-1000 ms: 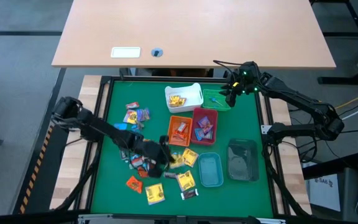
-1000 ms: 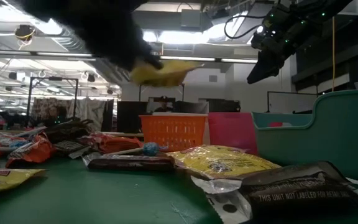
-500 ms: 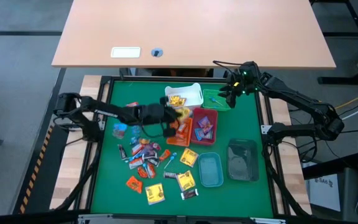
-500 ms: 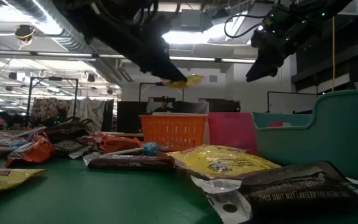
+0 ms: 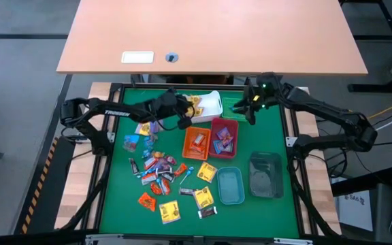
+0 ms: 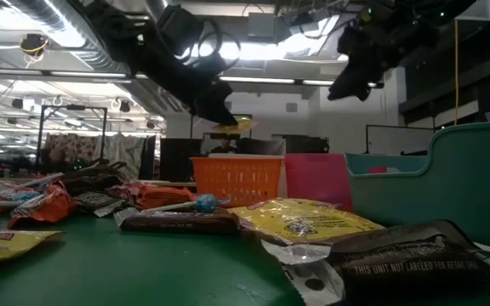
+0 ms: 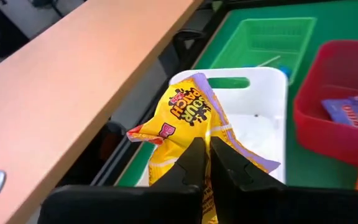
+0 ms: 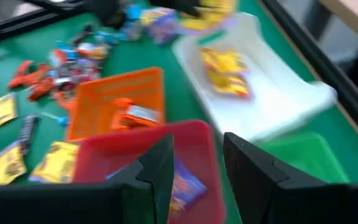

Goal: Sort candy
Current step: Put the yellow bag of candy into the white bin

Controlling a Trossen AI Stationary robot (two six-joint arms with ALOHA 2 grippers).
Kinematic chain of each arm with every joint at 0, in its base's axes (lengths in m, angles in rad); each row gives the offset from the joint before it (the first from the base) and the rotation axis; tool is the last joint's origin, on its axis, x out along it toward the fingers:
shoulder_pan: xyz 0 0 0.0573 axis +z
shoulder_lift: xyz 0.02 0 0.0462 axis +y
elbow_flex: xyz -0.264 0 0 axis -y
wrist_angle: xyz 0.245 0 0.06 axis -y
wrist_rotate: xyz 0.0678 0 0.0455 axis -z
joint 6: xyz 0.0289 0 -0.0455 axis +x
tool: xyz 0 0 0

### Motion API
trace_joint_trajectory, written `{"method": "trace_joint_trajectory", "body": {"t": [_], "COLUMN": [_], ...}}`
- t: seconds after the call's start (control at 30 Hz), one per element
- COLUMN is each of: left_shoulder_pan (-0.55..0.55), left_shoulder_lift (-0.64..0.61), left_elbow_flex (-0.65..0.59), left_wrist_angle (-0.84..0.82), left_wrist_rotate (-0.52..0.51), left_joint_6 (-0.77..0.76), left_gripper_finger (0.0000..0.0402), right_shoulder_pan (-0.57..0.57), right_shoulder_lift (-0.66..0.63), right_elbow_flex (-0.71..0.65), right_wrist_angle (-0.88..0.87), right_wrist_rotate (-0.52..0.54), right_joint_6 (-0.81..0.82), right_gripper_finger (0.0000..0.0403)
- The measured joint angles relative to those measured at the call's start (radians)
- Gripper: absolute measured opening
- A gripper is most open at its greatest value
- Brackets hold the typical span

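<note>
The bench (image 5: pixel 124 197) carries colour-coded bins so each wrapper has a home; the white bin (image 5: pixel 211 103) sits at the far edge; the left pincer (image 7: pixel 205 163), clamped on a yellow candy packet (image 7: pixel 190 118), hovers by it, presumably to drop; the right pincer (image 8: pixel 194 163) waits part-open near the green bin (image 8: pixel 303 155).

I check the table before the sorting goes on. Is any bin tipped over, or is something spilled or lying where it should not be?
No bin looks tipped. The loose candy lies scattered on the green mat, unsorted but not spilled from a bin. The left end effector holds a yellow packet by the white bin.
</note>
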Motion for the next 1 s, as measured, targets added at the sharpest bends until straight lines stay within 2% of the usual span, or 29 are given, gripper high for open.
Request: {"method": "trace_joint_trajectory", "body": {"t": [0.23, 0.47, 0.8, 1.0], "left_shoulder_pan": [0.024, 0.026, 0.018, -0.017], "left_shoulder_lift": [0.000, 0.000, 0.000, 0.000], "left_elbow_flex": [0.000, 0.001, 0.001, 0.001], "left_wrist_angle": [0.000, 0.000, 0.001, 0.009], "left_wrist_rotate": [0.001, 0.001, 0.000, 0.000], "left_joint_6": [-0.098, -0.102, -0.103, -0.102], "left_gripper_finger": [0.0049, 0.0096, 0.0104, 0.0104], "right_shoulder_pan": [0.246, 0.495, 0.798, 0.891], "right_shoulder_lift": [0.000, 0.000, 0.038, 0.148], "right_elbow_flex": [0.000, 0.000, 0.000, 0.018], "right_wrist_angle": [0.134, 0.237, 0.375, 0.474], "right_wrist_rotate": [0.036, 0.117, 0.355, 0.387], "right_joint_6": [0.054, 0.071, 0.134, 0.180], "right_gripper_finger": [0.0138, 0.0138, 0.0138, 0.0138]}}
